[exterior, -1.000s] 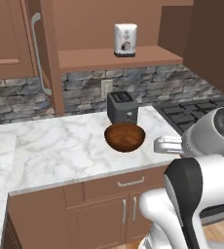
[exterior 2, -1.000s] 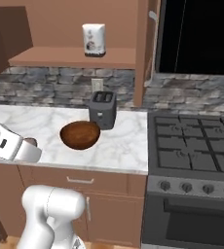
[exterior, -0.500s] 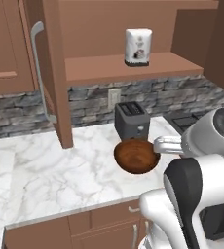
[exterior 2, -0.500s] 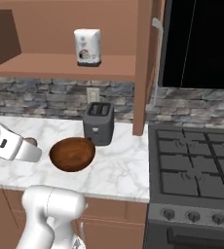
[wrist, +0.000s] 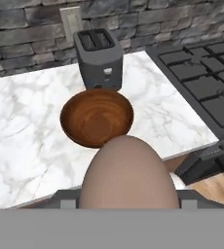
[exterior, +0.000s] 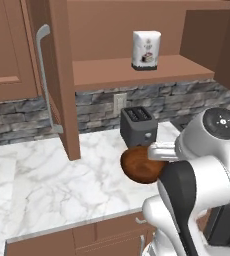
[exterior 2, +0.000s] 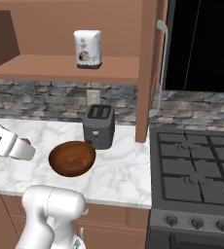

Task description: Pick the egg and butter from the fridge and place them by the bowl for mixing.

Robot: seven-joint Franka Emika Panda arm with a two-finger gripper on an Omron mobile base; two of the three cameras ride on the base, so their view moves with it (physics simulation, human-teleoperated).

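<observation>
My gripper [wrist: 128, 202] is shut on the egg [wrist: 128, 172], a mottled brown-pinkish ball that bulks large at the bottom of the hand view and hides the fingertips. The dark-brown wooden bowl [wrist: 97, 116] sits on the marble counter just beyond the egg. From the left base view, the hand [exterior: 156, 151] hangs at the bowl's [exterior: 141, 165] near right rim. From the right base view, the hand [exterior 2: 16, 146] is left of the bowl [exterior 2: 72, 158], a little above the counter. The butter and the fridge are out of view.
A black two-slot toaster [wrist: 98, 51] stands right behind the bowl against the stone backsplash. A black stove [exterior 2: 196, 165] adjoins the counter on the right. A white carton [exterior: 146, 49] sits on the wooden shelf above. A cupboard panel with a grey handle [exterior: 43, 80] hangs open above the counter.
Both base views have shifted and the counter, bowl and toaster have grown larger, so the base has driven closer. The egg stays in the gripper.
</observation>
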